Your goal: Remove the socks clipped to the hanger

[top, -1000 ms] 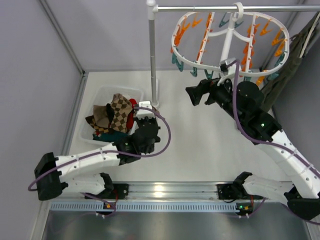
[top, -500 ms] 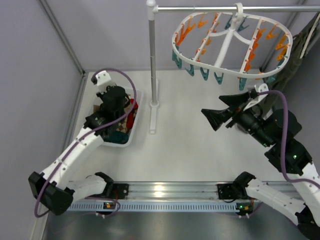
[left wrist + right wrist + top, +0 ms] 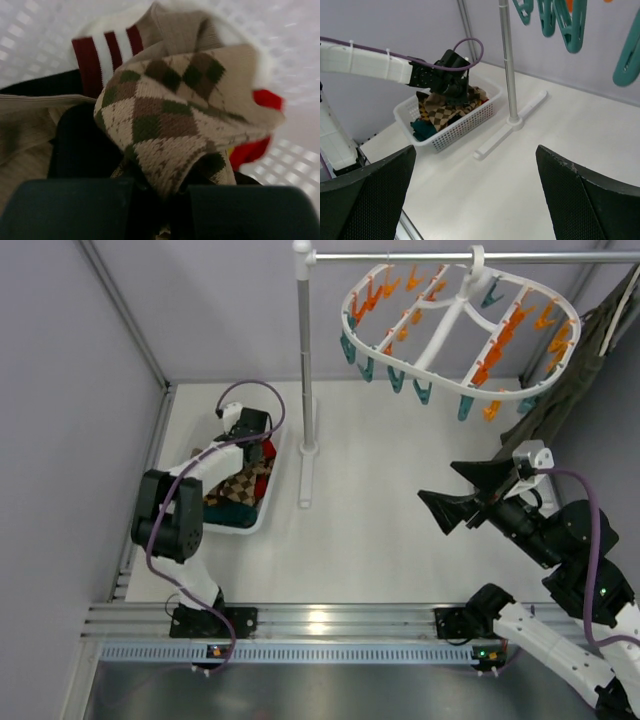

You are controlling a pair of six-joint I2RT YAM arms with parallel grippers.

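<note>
Since a second ago: my left arm swung from beside basket to deep inside it. My right arm backed off hanger, now well apart, below it. Hanger clips bare in overhead view, so I judge unclipping finished, last drop under way. Left jaws narrow, pinching fold of argyle sock atop pile, beside striped-cuff sock. Right jaws wide, empty, above surface.

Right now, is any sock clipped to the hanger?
No, the hanger carries only bare orange and teal clips; the socks lie in the basket.
</note>
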